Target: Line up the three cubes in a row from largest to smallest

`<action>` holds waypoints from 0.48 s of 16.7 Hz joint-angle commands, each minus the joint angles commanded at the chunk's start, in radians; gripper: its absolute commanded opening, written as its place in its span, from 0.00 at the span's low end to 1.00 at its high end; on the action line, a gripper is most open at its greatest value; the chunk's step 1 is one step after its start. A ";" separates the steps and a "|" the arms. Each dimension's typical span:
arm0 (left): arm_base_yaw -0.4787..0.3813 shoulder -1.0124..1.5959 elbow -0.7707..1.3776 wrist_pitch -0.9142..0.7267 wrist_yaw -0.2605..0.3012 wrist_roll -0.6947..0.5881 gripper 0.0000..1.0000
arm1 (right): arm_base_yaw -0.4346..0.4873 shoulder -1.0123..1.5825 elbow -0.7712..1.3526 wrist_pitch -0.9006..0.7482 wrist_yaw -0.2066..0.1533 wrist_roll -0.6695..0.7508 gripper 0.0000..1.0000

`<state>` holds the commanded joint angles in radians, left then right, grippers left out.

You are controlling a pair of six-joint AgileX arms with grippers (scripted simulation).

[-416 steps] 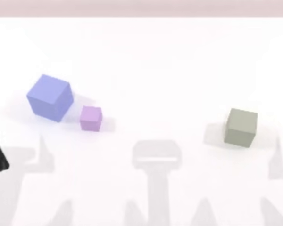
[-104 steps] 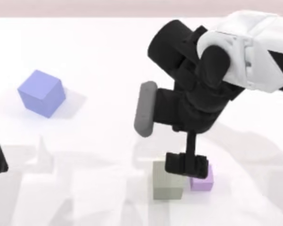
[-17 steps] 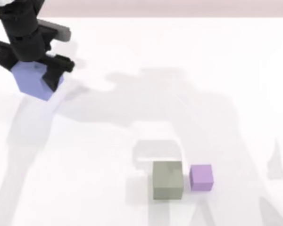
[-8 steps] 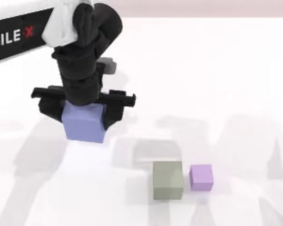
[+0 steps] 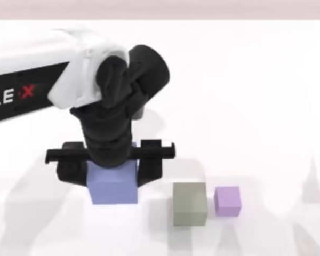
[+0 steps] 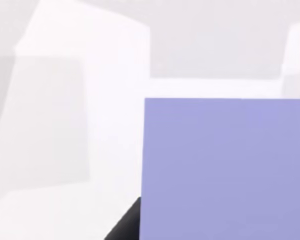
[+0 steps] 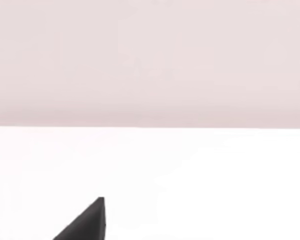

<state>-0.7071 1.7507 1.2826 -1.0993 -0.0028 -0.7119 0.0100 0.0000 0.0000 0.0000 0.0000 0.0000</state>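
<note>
**Largest cube arriving at the head of the row**

Since half a second earlier, the periwinkle cube [image 5: 113,184] is travelling down and rightward in the top view, and is now sitting just to the left of the olive cube [image 5: 190,204], with a gap between them. The left pincer [image 5: 111,170] is gripping the periwinkle cube, a finger pressing on each of its left and right faces. The lilac cube [image 5: 227,200] is lying just to the right of the olive cube. In the left wrist view the periwinkle cube [image 6: 225,170] is filling much of the frame. Whether it is touching the table [image 5: 245,96] cannot be told. For a good placement, the arm should be lowering it squarely, keeping its front edge level with its neighbours, and releasing only once it is resting. The right arm is parked out of the top view; its pincer's state cannot be told.
</note>
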 joint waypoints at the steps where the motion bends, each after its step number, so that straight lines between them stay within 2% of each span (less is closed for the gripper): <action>1: 0.000 0.000 0.000 0.000 0.000 0.000 0.00 | 0.000 0.000 0.000 0.000 0.000 0.000 1.00; 5: 0.005 0.005 0.000 0.001 0.000 0.003 0.00 | 0.000 0.000 0.000 0.000 0.000 0.000 1.00; 8: 0.005 0.028 -0.047 0.070 0.000 0.005 0.00 | 0.000 0.000 0.000 0.000 0.000 0.000 1.00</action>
<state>-0.7017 1.7786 1.2357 -1.0296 -0.0029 -0.7065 0.0100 0.0000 0.0000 0.0000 0.0000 0.0000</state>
